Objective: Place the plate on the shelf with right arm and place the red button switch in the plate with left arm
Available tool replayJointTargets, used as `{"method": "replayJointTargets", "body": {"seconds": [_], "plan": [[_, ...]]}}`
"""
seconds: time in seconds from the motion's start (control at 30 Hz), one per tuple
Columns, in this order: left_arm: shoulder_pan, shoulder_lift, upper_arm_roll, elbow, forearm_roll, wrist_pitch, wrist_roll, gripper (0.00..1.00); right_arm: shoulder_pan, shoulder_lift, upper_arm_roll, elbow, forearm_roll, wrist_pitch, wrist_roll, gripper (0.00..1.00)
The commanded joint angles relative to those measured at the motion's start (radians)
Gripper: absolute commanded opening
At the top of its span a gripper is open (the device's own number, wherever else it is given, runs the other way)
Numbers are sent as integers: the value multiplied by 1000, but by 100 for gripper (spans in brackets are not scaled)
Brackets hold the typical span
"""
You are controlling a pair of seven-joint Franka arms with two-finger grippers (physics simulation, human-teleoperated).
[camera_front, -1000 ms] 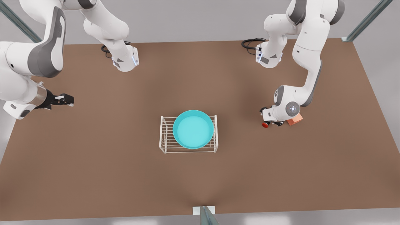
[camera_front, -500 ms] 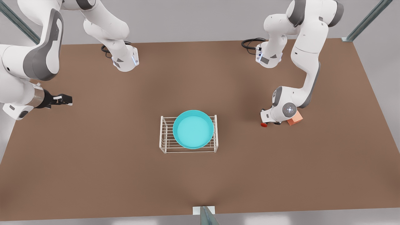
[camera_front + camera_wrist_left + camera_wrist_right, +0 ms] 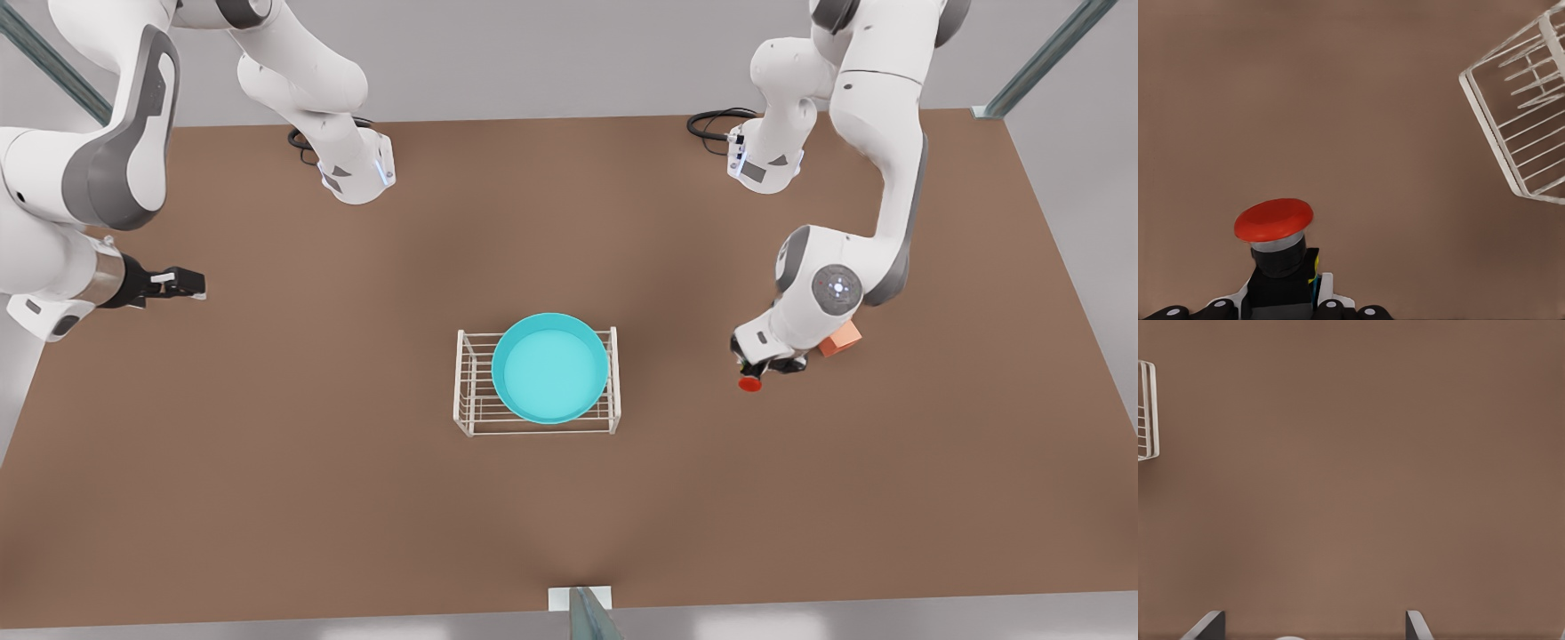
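The orange-pink cube [image 3: 841,339] sits just behind the left claw [image 3: 762,368], and the arm's wrist hides a small part of it. The red button switch [image 3: 1276,247] is gripped by that claw, and its dark body runs off the picture's edge. Away from the claw, the shelf [image 3: 1521,113] is cut off too. The right claw [image 3: 1315,623] shows two finger tips, wide apart, maybe holding nothing.

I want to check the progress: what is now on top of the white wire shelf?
The plate sits on the shelf, and nothing lies inside it. The left gripper holds the red button switch apart from it.
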Motion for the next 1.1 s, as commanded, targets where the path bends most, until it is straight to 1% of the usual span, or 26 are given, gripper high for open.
{"method": "replayJointTargets", "body": {"seconds": [0.0, 0.07, 0.13, 0.2, 0.3, 0.37, 0.43, 0.53, 0.63, 0.67, 0.7, 0.83, 0.9, 0.93, 1.0, 1.03, 1.07], "plan": [[-1, -7, 0, 92, -63, -284, -545, 36, -1, -5, -5, 0, 0, 0, -7, 100], [-2, -5, 0, 153, -101, -310, -595, 36, 1, -12, -6, 0, -9, 6, -6, 100], [-73, 22, 0, 181, -90, -302, -693, 36, 2, -18, -15, 0, -17, 12, -4, 100], [-146, 88, 0, 250, -64, -299, -808, 36, 5, -20, -15, 0, -17, 14, -1, 100], [-255, 229, 1, 437, -52, -299, -1042, 36, 27, -34, -24, -6, -17, 14, 17, 100], [-311, 329, 0, 592, 3, -301, -1220, 36, 34, -35, -31, -7, -17, 12, 20, 100], [-361, 393, 1, 705, 5, -307, -1328, 36, 37, -37, -34, -18, -16, 12, 20, 100], [-424, 427, 3, 767, 37, -282, -1491, 36, 44, -35, -37, -18, -16, 12, 20, 100], [-467, 482, -2, 785, 39, -190, -1576, 37, 45, -37, -37, -18, -16, 14, 20, 100], [-472, 490, -2, 785, 57, -176, -1574, 48, 45, -37, -37, -18, -16, 14, 20, 100], [-473, 496, -2, 785, 60, -173, -1574, 100, 45, -37, -37, -18, -16, 14, 20, 100], [-467, 492, 1, 787, 62, -193, -1565, 100, 45, -37, -37, -18, -16, 12, 20, 100], [-438, 455, 1, 785, 60, -247, -1543, 100, 47, -38, -38, -18, -16, 12, 20, 100], [-367, 383, 3, 785, 23, -417, -1311, 100, 48, -40, -37, -16, -16, 12, 20, 100], [-245, 274, 11, 785, 22, -649, -953, 100, 51, -40, -38, -13, -17, 12, 20, 100], [-197, 233, 11, 784, 42, -722, -748, 100, 56, -40, -38, -9, -23, 14, 17, 100], [-177, 200, 11, 776, 94, -753, -576, 100, 59, -40, -37, -6, -60, 14, 20, 100]]}}
